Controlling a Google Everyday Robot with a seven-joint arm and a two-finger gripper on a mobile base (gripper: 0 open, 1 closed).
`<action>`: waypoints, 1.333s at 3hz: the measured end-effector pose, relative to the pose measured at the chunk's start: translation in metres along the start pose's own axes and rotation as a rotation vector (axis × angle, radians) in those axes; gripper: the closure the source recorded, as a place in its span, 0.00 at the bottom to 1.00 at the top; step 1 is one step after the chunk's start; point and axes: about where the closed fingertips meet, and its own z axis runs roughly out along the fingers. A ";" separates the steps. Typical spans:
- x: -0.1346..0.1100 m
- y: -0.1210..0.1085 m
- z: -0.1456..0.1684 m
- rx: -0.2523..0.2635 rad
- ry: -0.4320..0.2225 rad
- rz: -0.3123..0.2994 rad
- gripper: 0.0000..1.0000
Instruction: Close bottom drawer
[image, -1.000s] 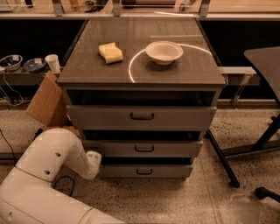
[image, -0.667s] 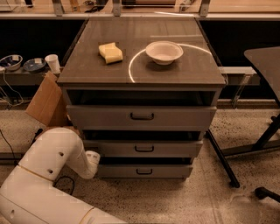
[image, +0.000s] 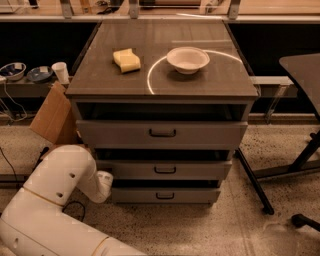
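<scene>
**Hardly any movement beside the grey three-drawer cabinet**

Since a second ago the robot's bulky white arm has scarcely shifted. The drawers and everything on the cabinet top lie just as they did.

I am looking down at the cabinet's front. The arm comes in from the lower left and bends toward the cabinet's front left corner. At its tip the gripper sits low, near the floor. It is just beside the left end of the bottom drawer, about level with that drawer's upper edge. Little of it shows, and I cannot tell whether it is clenched or released, or whether it touches the drawer.

The bottom drawer is the lowest of the three, with a flat plain grey front and a small black bar handle at its middle. A dark gap shows above its front, so it stands slightly pulled out. The middle grey drawer and the taller top grey drawer show the same dark gaps above their fronts.

On the cabinet's brown top a yellow sponge lies toward the left. A white round bowl stands to its right, well apart from it, and a thin bright arc of reflected light curves around the bowl.

A brown cardboard sheet leans by the cabinet's left side, with a white paper cup on a low shelf behind it. To the right, a black table leg slants across the speckled floor.
</scene>
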 end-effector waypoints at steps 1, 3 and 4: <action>0.000 -0.001 0.003 0.012 0.011 -0.004 1.00; 0.004 -0.007 -0.008 0.060 0.004 -0.018 1.00; 0.003 -0.007 -0.009 0.063 0.002 -0.020 1.00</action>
